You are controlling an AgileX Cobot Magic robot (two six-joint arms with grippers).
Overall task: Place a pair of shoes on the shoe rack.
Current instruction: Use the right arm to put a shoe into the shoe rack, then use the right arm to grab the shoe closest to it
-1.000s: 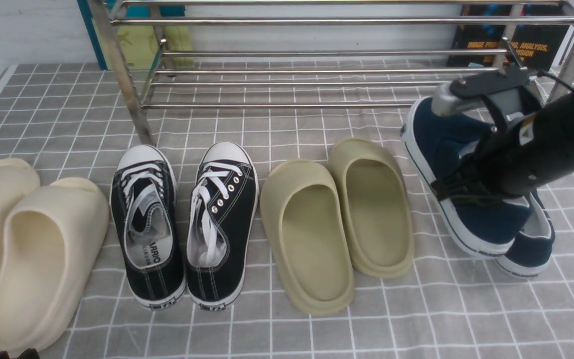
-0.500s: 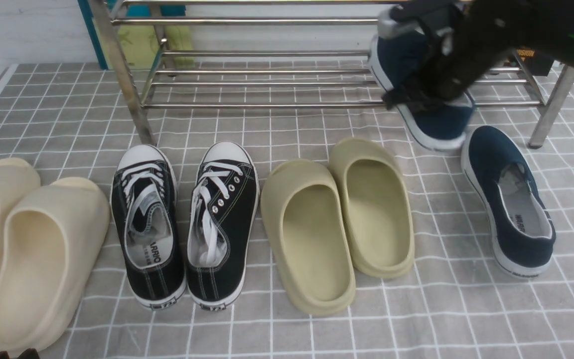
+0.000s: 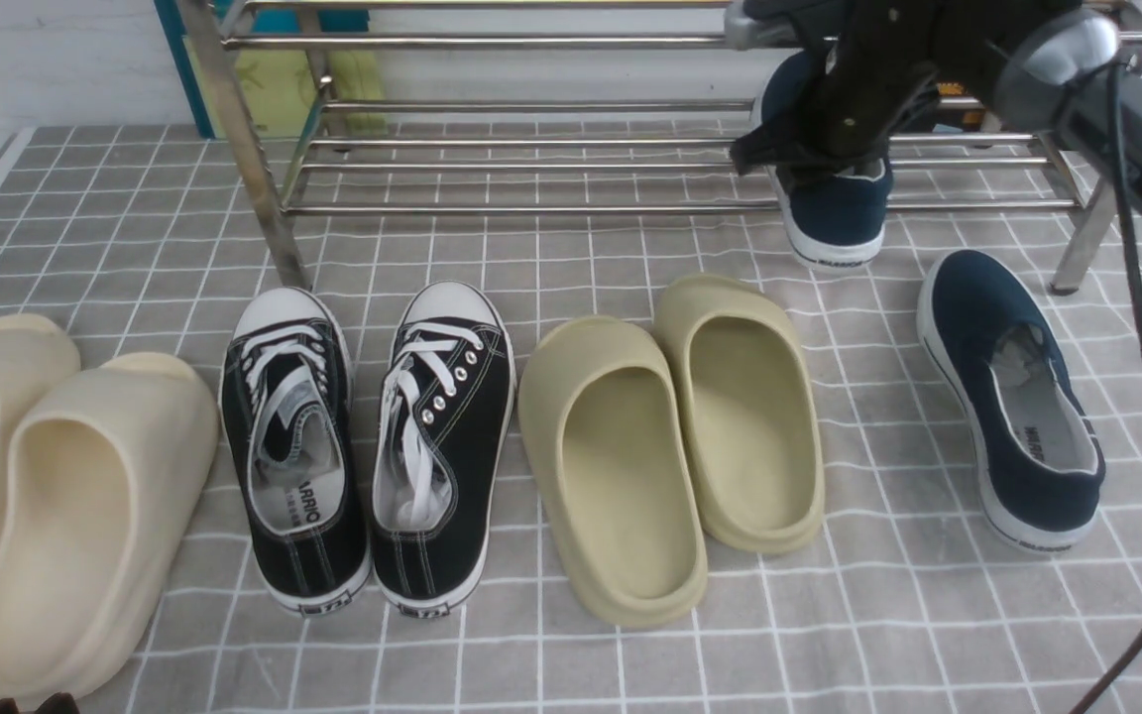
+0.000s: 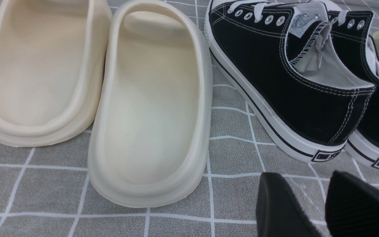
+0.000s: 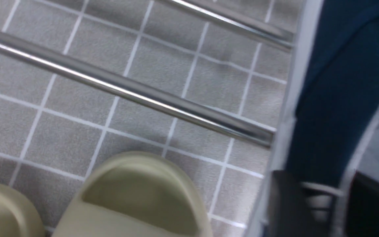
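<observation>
**Navy Shoe Reaches Lower Rack Tier as Its Mate Waits on the Floor**

One navy shoe (image 3: 837, 213) is set across the lower bars of the shoe rack (image 3: 531, 210), its heel jutting past the front bar, after being carried there from beside its mate within the last two seconds. The jaws of the right gripper (image 5: 319, 191), closed on it a second ago, are now spread apart around its side, and release appears to be under way. Half the job seems nearly done; the other navy shoe (image 3: 972, 307) is still to be fetched from the floor (image 3: 730, 645).

Soft canvas and pale lining are edged by white rubber soles; the rack is built of round, polished metal bars. Nearby, smooth olive slides (image 3: 630, 476), laced black sneakers (image 3: 442, 436) and chunky cream slides (image 3: 85, 526) are lined up. The left gripper (image 4: 303, 184) is held with its jaws apart, nothing between them.
</observation>
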